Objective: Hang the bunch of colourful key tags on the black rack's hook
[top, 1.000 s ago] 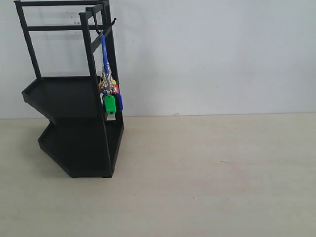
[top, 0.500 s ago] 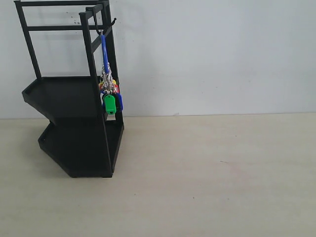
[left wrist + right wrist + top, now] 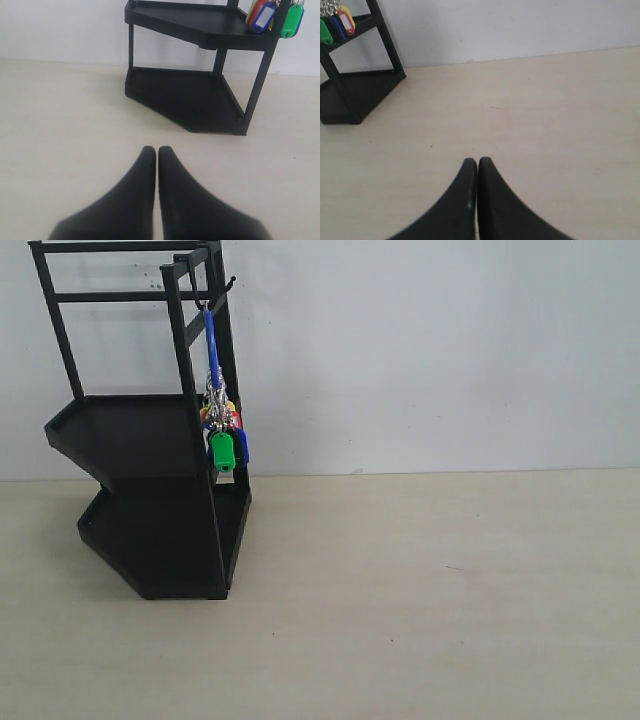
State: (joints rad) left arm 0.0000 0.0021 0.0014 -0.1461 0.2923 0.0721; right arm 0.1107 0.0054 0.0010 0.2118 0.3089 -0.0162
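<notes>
Bunch of colourful plastic key tags (image 3: 222, 435) on silver rings, green tag foremost: hangs by its long blue loop (image 3: 210, 345) from the small thin black hook (image 3: 202, 307) on the upper frame of the tall black metal two-tier rack (image 3: 130, 440). Dangles free beside the rack's front upright, about level with the upper tray, touching no gripper. Carried by the hook alone, hence loop pulled straight by the weight and tags well clear of the pale table (image 3: 430, 600). Looks like the hanging itself is done.

Upper tray (image 3: 120, 425) and lower tray (image 3: 150, 540): appear to hold nothing, fine detail lost in the dark surfaces. Rack set at the table's far left, close against the white wall.

Left gripper (image 3: 157, 151): black fingers pressed together, clenched on nothing, well above the table, well apart from the rack. Right gripper (image 3: 477, 162): likewise closed and empty, off to the rack's side. Neither seen in the exterior view; probably parked out of the way, with nothing left to carry.
</notes>
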